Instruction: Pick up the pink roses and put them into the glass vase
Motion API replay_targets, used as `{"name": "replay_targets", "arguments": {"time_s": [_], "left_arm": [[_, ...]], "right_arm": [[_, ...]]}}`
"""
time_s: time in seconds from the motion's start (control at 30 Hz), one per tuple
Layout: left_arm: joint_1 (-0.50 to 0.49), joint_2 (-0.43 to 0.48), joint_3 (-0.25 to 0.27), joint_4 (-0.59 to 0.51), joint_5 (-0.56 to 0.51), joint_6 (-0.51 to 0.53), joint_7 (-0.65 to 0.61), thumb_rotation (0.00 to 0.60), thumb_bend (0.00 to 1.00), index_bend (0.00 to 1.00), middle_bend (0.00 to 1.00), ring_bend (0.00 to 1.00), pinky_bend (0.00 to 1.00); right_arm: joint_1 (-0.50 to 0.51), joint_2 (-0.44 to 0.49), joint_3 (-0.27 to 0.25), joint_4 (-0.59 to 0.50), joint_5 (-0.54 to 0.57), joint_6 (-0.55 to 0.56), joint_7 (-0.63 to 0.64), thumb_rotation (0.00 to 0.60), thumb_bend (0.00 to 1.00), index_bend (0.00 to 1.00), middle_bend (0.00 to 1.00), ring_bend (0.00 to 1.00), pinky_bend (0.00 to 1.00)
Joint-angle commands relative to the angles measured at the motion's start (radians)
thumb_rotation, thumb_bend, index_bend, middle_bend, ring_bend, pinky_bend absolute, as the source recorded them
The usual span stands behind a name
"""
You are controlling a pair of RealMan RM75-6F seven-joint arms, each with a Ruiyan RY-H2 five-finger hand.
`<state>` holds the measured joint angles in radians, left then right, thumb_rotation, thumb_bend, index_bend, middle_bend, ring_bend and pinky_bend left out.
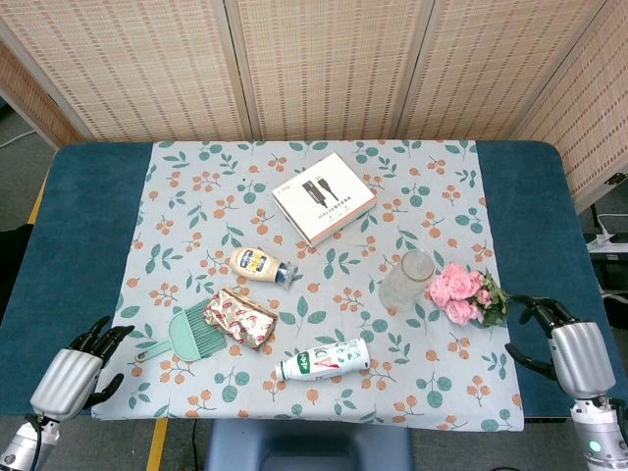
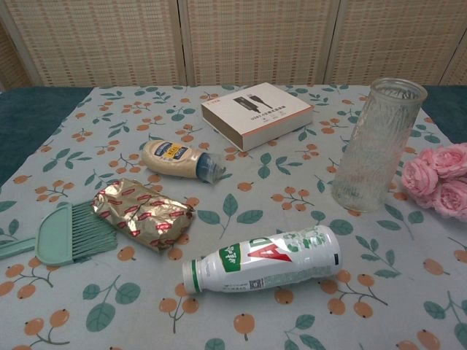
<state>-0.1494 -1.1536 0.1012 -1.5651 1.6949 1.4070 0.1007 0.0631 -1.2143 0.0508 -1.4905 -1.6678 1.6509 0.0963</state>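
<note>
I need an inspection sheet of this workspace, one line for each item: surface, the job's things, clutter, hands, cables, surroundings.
Surface: table with dark teal top, floral cloth over its middle.
Job's things: pink roses lie on the cloth, right of the glass vase; the vase stands upright, nothing seen inside.
Clutter: white box, sauce bottle on its side, green brush, patterned packet, white drink bottle on its side.
Hands: left hand at the near left edge, holds nothing; right hand near the roses, fingers apart, holds nothing.
Cables: cables and a power strip on the floor at right.
Surroundings: woven screen panels behind the table.
</note>
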Motion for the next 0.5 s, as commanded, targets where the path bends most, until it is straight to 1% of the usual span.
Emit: {"name": "replay_targets", "arguments": {"time_s": [0.03, 0.07, 0.1, 0.17, 0.2, 0.23, 0.27, 0.33, 0.4, 0.5], "left_arm": [[0.000, 0.000, 0.000, 0.000, 0.001, 0.000, 0.001, 0.600, 0.35, 0.11, 0.19, 0.06, 0.28], [0.000, 0.000, 0.000, 0.000, 0.001, 0.000, 0.001, 0.600, 0.35, 0.11, 0.19, 0.06, 0.28], [0.000, 0.000, 0.001, 0.000, 0.001, 0.000, 0.001, 0.600, 0.35, 0.11, 0.19, 0.06, 0.28], [-0.001, -0.001, 0.000, -0.001, -0.001, -0.002, -0.003, 0.600, 0.35, 0.11, 0.19, 0.06, 0.28], [-0.001, -0.001, 0.000, -0.001, -0.002, -0.004, -0.007, 0.600, 0.35, 0.11, 0.19, 0.06, 0.28], [-0.003, -0.001, 0.000, 0.001, -0.002, -0.006, -0.012, 0.600, 0.35, 0.11, 0.19, 0.06, 0.28], [-0.005, -0.001, -0.001, 0.004, -0.004, -0.009, -0.014, 0.600, 0.35, 0.11, 0.19, 0.06, 0.28], [-0.006, -0.003, -0.002, 0.009, -0.011, -0.015, -0.017, 0.600, 0.35, 0.11, 0.19, 0.06, 0.28], [-0.006, -0.002, -0.001, 0.008, -0.013, -0.017, -0.022, 0.600, 0.35, 0.11, 0.19, 0.06, 0.28], [-0.003, 0.003, -0.001, 0.002, -0.003, -0.002, -0.018, 0.600, 0.35, 0.11, 0.19, 0.07, 0.28]], "right_arm": [[0.000, 0.001, 0.000, 0.000, 0.003, -0.003, 0.002, 0.600, 0.03, 0.20, 0.52, 0.38, 0.78], [0.001, 0.002, 0.000, -0.001, 0.004, -0.004, 0.002, 0.600, 0.03, 0.19, 0.52, 0.40, 0.79], [0.001, 0.003, 0.000, -0.001, 0.005, -0.008, 0.002, 0.600, 0.03, 0.18, 0.53, 0.44, 0.81], [0.003, 0.008, 0.000, -0.004, 0.017, -0.021, -0.008, 0.600, 0.03, 0.17, 0.58, 0.55, 0.91], [0.004, 0.012, -0.001, -0.009, 0.024, -0.031, -0.016, 0.600, 0.03, 0.17, 0.63, 0.63, 0.97], [0.005, 0.022, -0.004, -0.020, 0.036, -0.052, -0.032, 0.600, 0.03, 0.17, 0.67, 0.70, 1.00], [0.008, 0.032, -0.007, -0.030, 0.047, -0.072, -0.049, 0.600, 0.03, 0.16, 0.71, 0.74, 1.00], [0.017, 0.057, -0.012, -0.059, 0.080, -0.128, -0.102, 0.600, 0.03, 0.13, 0.75, 0.78, 1.00], [0.030, 0.073, -0.011, -0.085, 0.120, -0.184, -0.148, 0.600, 0.01, 0.06, 0.77, 0.80, 1.00], [0.062, 0.078, 0.008, -0.108, 0.204, -0.276, -0.198, 0.600, 0.00, 0.00, 0.79, 0.83, 1.00]]}}
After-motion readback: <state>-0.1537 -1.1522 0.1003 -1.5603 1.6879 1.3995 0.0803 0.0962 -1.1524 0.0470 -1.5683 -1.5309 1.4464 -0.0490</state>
